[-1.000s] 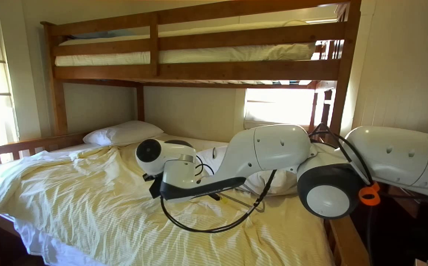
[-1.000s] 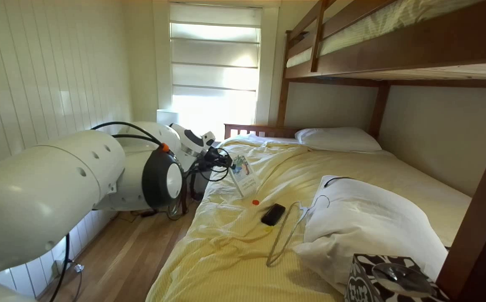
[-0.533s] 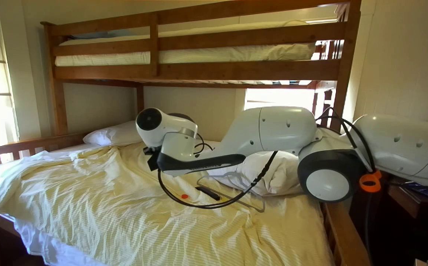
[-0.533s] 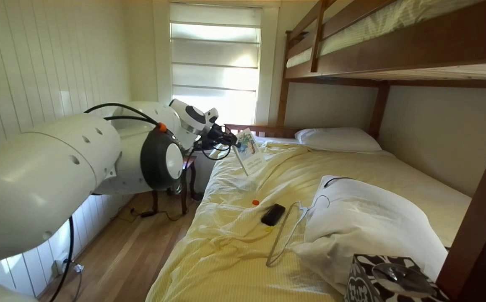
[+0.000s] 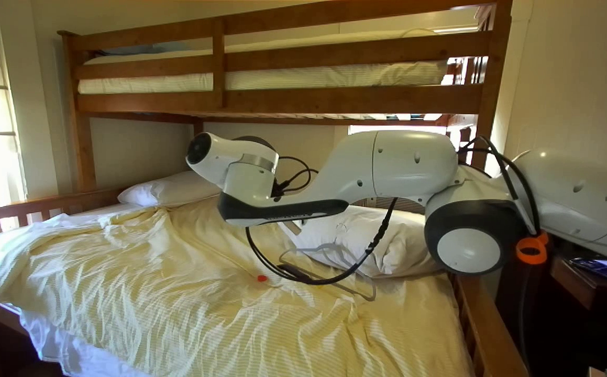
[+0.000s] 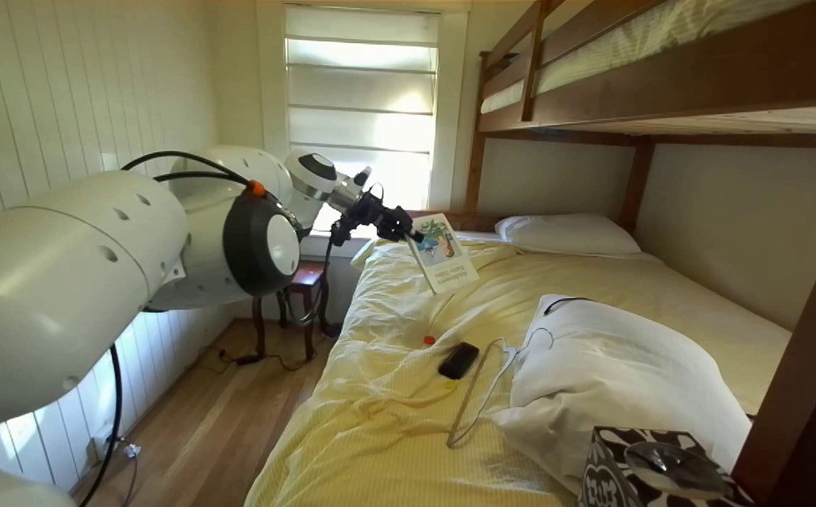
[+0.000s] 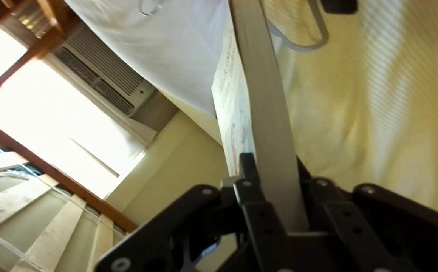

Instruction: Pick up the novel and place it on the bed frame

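Observation:
The novel (image 6: 444, 258) is a thick paperback with a pale cover and a coloured picture. My gripper (image 6: 413, 234) is shut on one end of it and holds it tilted above the yellow bedding. In the wrist view the novel's page edge (image 7: 266, 94) runs up from between the black fingers of the gripper (image 7: 275, 166). In an exterior view the arm (image 5: 413, 162) hides the gripper and most or all of the novel. The brown wooden bed frame (image 5: 350, 99) has posts and long upper rails; its upper rail (image 6: 661, 88) also shows above and right of the gripper.
On the yellow bedding (image 6: 379, 422) lie a dark slim object (image 6: 458, 360), a grey hanger (image 6: 474, 405), a red cap (image 6: 429, 340) and a white pillow (image 6: 619, 366). A patterned box (image 6: 608, 468) stands in front. A small stool (image 6: 307, 274) stands beside the bed.
The arm has risen in both exterior views. The gripper has lifted the novel from low over the bedding and carried it up and towards the bed. The grip has stayed shut.

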`<state>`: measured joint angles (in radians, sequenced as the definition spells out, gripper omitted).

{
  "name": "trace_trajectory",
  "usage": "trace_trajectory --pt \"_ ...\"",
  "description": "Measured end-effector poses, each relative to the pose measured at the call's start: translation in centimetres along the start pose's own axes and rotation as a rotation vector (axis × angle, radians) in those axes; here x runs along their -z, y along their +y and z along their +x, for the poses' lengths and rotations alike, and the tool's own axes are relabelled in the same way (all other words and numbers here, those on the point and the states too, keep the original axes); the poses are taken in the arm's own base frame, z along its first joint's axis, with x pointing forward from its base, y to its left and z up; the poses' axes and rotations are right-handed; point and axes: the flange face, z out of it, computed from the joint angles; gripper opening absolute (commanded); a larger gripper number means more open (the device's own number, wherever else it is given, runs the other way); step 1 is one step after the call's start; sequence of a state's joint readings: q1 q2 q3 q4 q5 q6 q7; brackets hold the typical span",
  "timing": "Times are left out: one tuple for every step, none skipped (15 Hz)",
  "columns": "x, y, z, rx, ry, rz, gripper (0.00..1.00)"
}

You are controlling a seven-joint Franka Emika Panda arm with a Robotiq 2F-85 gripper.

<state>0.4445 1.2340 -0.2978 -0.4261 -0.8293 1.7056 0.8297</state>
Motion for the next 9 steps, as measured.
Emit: trace_trajectory --pt "0.0 0.5 -0.3 0.037 -0.032 -0.035 0.06" --pt "0.0 0.7 -0.4 0.076 -0.053 -0.047 0.06" --pt "0.1 0.8 -0.5 0.112 -0.068 -0.047 0.06" --pt "0.0 1.1 -0.6 0.14 -0.09 -0.056 0.06" --pt "-0.2 1.3 -0.9 0.165 -0.117 -0.068 0.06" --pt "-0.4 1.5 -1.2 0.183 -0.145 -0.083 0.06" --pt "-0.7 1.8 -1.4 0.192 -0.169 -0.096 0.24" --pt "-0.9 2.0 -1.6 0.193 -0.19 -0.107 0.24" --pt "-1.1 2.1 -1.7 0.192 -0.201 -0.112 0.24"
